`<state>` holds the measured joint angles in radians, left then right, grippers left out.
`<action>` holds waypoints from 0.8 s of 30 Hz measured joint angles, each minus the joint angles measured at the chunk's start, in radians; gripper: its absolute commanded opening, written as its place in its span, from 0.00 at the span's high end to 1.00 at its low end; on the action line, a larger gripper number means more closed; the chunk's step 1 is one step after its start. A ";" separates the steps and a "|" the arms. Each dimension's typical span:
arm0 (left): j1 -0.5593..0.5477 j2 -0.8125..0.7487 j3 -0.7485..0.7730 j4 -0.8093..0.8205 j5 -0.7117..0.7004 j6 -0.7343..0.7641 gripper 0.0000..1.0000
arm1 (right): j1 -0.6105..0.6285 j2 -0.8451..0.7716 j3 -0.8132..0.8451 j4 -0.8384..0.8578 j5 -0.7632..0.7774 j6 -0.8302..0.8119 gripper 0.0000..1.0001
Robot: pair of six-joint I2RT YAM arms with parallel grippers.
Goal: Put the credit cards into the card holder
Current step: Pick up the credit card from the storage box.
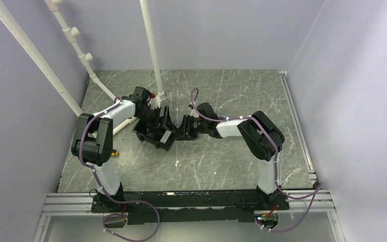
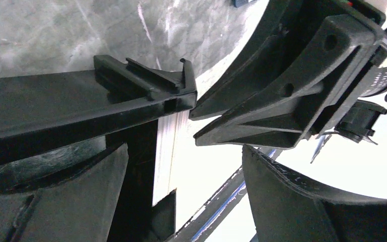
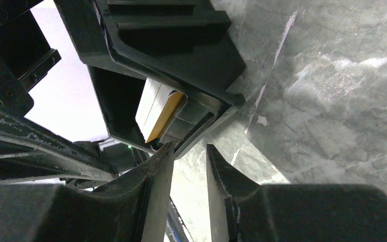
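Note:
The credit cards [image 3: 157, 112] stand on edge inside a tilted black bin [image 3: 181, 55]: a pale whitish stack with an orange-tan card against it. My right gripper [image 3: 190, 146] is just below the bin's lower rim, its jaws a narrow gap apart with nothing between them. In the top view it [image 1: 181, 129] sits at the bin's right side. My left gripper [image 2: 185, 147] is wide open beside the bin's wall [image 2: 131, 181], and in the top view it [image 1: 155, 122] is over the bin [image 1: 153, 135]. The card holder is the black bin itself.
White pipes [image 1: 151, 50] stand behind the bin on the grey marbled table [image 1: 232, 161]. The right gripper's body [image 2: 302, 75] fills the upper right of the left wrist view, close to the bin's corner.

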<state>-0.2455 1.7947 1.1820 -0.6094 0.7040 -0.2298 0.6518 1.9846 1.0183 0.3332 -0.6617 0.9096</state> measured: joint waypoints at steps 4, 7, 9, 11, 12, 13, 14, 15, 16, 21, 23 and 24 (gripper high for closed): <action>0.000 0.002 -0.010 0.017 0.042 -0.003 0.20 | 0.001 0.002 0.001 0.004 -0.002 0.000 0.68; 0.000 0.001 -0.022 0.030 0.056 -0.003 0.25 | 0.003 0.002 0.002 0.005 -0.002 0.000 0.69; 0.000 0.001 -0.027 0.032 0.060 -0.003 0.29 | 0.004 0.002 0.002 0.005 -0.002 0.000 0.69; 0.001 0.001 -0.033 0.036 0.060 -0.003 0.35 | 0.004 0.002 0.002 0.005 -0.002 0.000 0.69; 0.002 0.001 -0.034 0.037 0.060 -0.003 0.37 | 0.004 0.003 0.002 0.005 -0.003 0.000 0.70; 0.003 0.001 -0.034 0.037 0.059 -0.003 0.39 | 0.004 0.005 0.002 0.005 -0.003 0.000 0.70; 0.004 0.001 -0.035 0.039 0.058 -0.001 0.41 | 0.004 0.005 0.002 0.005 -0.004 0.000 0.70; 0.005 0.001 -0.036 0.040 0.059 -0.002 0.44 | 0.004 0.006 0.002 0.005 -0.005 0.000 0.70; 0.006 0.001 -0.037 0.041 0.058 -0.001 0.46 | 0.004 0.007 0.002 0.005 -0.006 0.000 0.70; 0.010 0.000 -0.040 0.045 0.057 0.000 0.54 | 0.003 0.011 0.002 0.003 -0.010 0.000 0.71; 0.011 0.000 -0.040 0.045 0.056 0.000 0.57 | 0.003 0.013 0.002 0.002 -0.010 0.000 0.71; 0.011 -0.001 -0.040 0.045 0.057 0.000 0.58 | 0.003 0.013 0.002 0.000 -0.011 0.000 0.71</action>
<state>-0.2348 1.7939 1.1423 -0.5640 0.7609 -0.2302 0.6552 1.9976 1.0203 0.3332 -0.6724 0.9096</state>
